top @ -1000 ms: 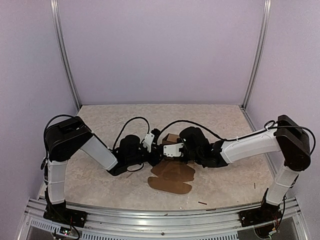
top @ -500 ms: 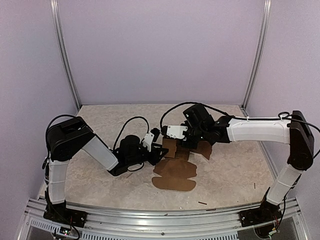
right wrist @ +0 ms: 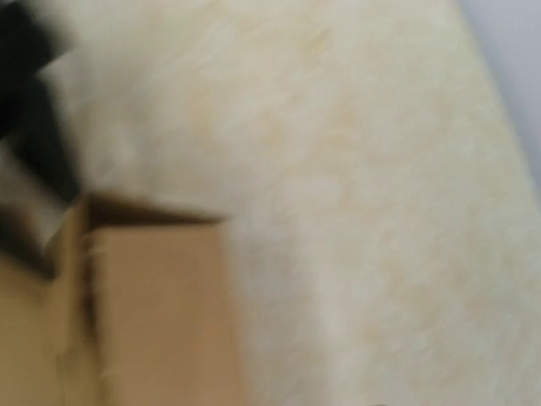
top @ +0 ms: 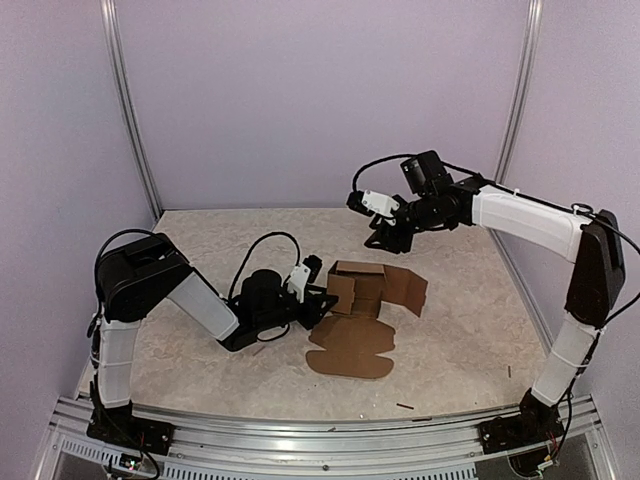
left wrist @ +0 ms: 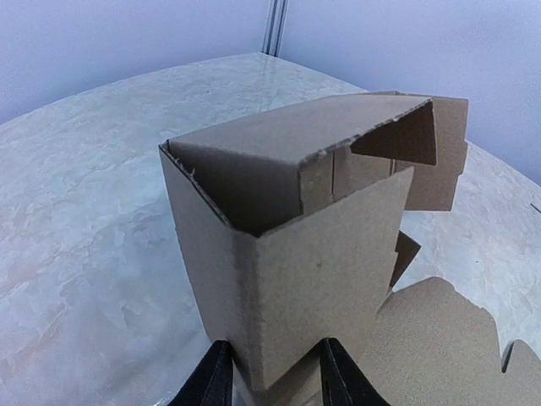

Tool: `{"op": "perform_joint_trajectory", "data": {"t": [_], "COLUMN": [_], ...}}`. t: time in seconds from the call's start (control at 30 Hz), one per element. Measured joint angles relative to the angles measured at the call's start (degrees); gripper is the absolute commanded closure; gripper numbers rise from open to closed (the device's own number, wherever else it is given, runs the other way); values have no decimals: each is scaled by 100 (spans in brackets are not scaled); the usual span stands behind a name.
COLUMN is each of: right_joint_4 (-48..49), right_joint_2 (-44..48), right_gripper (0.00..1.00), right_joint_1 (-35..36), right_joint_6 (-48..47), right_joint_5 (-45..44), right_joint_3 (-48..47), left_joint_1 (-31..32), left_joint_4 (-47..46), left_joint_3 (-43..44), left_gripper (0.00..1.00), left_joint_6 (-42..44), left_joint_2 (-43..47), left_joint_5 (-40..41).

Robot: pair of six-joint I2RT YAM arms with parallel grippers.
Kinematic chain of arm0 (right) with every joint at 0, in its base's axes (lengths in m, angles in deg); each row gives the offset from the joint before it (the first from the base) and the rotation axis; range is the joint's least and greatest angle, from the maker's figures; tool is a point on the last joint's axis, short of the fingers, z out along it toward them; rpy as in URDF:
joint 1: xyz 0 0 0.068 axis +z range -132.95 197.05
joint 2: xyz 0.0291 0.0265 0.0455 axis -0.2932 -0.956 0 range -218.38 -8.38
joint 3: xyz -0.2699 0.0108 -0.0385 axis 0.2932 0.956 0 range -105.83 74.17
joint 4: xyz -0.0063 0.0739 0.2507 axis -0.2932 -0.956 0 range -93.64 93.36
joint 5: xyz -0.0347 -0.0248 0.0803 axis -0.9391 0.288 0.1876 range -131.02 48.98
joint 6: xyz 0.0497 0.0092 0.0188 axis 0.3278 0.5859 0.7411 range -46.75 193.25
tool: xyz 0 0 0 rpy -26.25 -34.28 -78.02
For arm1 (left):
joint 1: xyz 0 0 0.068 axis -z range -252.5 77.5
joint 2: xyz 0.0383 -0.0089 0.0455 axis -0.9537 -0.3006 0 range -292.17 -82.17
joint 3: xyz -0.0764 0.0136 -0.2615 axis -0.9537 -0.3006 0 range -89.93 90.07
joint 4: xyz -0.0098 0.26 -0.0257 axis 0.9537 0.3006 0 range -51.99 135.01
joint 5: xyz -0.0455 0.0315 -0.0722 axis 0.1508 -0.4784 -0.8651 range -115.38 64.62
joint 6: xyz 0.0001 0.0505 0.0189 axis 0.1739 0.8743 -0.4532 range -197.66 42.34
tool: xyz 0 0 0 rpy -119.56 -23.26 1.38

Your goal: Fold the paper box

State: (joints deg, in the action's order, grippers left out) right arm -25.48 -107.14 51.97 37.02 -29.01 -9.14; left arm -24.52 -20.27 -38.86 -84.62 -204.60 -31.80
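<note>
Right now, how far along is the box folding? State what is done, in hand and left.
Done: the box has side panels standing as a sleeve. In hand: the left gripper pinches its near corner; the right gripper hovers apart from it. Left: the flaps lying flat on the table need closing.

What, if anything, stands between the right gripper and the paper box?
Nothing visible does. The right gripper hangs above and behind the paper box, with only open air between them. The left gripper pinches the box's left side.
</note>
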Motion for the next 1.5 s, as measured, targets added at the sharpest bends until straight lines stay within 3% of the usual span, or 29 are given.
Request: {"op": "perform_joint_trajectory", "data": {"t": [0.23, 0.43, 0.6, 0.73, 0.87, 1.07, 1.23, 1.5], "right_joint_4": [-796, -1770, -1961, -1698, -1515, -966, -717, -695], "right_joint_2": [-1342, -2435, -2417, -2343, -2459, -2522, -2490, -2046], "right_gripper": [41, 44, 44, 43, 44, 44, 44, 43], "right_joint_1": [-717, -1040, -1241, -1421, -1547, -1596, -1596, -1598], "right_joint_6": [267, 350, 474, 728, 957, 1283, 1386, 1335], "right_joint_5": [1255, 2122, 2457, 1954, 1458, 1167, 1084, 881], "right_joint_3": [-1578, -2068, -2081, -2135, -2387, -2275, -1886, -1456], "left_joint_1": [-4, -7, -7, -57, -247, -1049, -1624, -1725], "left_joint_4": [96, 136, 173, 444, 1473, 3222, 4481, 5796], "left_joint_3": [107, 216, 107, -286, -66, 1226, 2293, 3576], "left_gripper": [65, 65, 60, 50, 42, 39, 39, 44], "left_joint_6": [118, 138, 103, -50, -527, -1543, -1840, -1943], "left_joint_2": [-2, -87, -81, 308, 942, 1222, 1008, 11], "left_joint_5": [-2, -17, 26, 166, 538, 573, 140, -1285]}}
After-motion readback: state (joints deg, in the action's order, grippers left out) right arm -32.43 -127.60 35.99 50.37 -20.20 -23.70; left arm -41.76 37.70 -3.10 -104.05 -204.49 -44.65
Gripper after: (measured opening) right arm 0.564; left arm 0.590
